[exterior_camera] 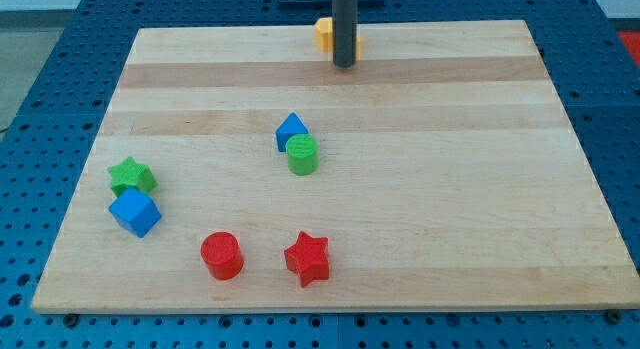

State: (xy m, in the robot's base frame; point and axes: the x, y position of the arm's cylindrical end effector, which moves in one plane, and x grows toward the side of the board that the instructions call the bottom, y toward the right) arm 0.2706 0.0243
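Note:
My tip [344, 64] rests at the view's top centre of the wooden board, right against a yellow block [323, 35] that the rod partly hides, so its shape is unclear. Lower, near the board's middle, a blue triangular block [289, 129] touches a green cylinder [302, 155]. At the view's left a green star [131, 175] sits just above a blue cube [134, 212]. Near the view's bottom stand a red cylinder [221, 256] and a red star [307, 258], a little apart.
The wooden board [480, 189] lies on a blue perforated table [60, 79]. The dark rod comes down from the view's top edge.

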